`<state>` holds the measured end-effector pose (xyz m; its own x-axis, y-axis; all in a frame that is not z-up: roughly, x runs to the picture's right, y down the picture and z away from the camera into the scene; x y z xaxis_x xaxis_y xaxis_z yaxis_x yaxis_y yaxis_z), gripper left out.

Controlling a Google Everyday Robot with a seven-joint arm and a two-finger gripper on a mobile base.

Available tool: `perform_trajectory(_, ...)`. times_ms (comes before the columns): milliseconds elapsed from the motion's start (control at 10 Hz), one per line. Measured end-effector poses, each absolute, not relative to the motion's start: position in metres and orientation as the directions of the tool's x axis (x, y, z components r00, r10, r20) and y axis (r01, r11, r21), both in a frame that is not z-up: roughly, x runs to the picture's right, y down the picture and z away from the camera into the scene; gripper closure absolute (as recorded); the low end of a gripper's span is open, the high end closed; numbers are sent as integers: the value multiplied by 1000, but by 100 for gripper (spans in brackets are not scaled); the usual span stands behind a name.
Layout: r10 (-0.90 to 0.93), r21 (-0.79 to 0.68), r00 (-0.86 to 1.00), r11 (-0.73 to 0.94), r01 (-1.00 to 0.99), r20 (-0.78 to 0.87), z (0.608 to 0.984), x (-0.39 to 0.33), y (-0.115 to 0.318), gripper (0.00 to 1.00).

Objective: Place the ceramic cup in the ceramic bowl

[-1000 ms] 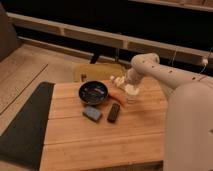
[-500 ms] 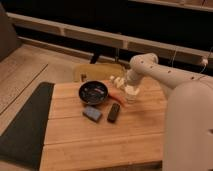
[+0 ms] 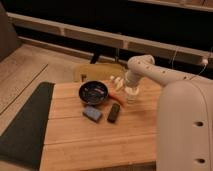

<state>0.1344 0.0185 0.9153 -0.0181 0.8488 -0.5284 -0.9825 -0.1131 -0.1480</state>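
- The table [image 3: 95,145] is made of pale wooden planks, smooth and matte. A dark, soft-looking mat [image 3: 22,125] lies along its left side.
- A flat blue block [image 3: 92,113] and a black oblong thing [image 3: 114,112] sit side by side, nearest of the cluster.
- The bowl [image 3: 93,92] is just beyond the block. It is round, shallow, dark and glossy, and stands mouth up.
- A small orange thing [image 3: 117,96] lies between the bowl and the cup; what it is cannot be told.
- The cup [image 3: 131,98] is a short cream cylinder with no handle. It stands upright on the table, right of the bowl and apart from it, directly under the gripper.
- The cup is probably light, stiff and brittle, with a slick glaze. The best hold would be across the wall near the rim, squeezed firmly. Ceramic on ceramic chips, so it should be set down softly.
- The gripper [image 3: 131,89] hangs straight down from the white arm [image 3: 150,72], right at the cup. Whether it has closed on the cup cannot be told.
- Small white lumps [image 3: 117,81] lie farther back, near the far edge.
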Motion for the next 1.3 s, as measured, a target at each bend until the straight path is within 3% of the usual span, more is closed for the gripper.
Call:
perform_trajectory(400,838,-157,-20,-125,-980,-546,919,135,17,99)
perform_trajectory(600,862,-171,-15,-117,-978,-506,905,132,-7,100)
perform_trajectory(900,933,-250,131,45,-967,-336,849,89,-74,100)
perform_trajectory(1300,899,-368,363,260,-893,-244,816,-3,-80,100)
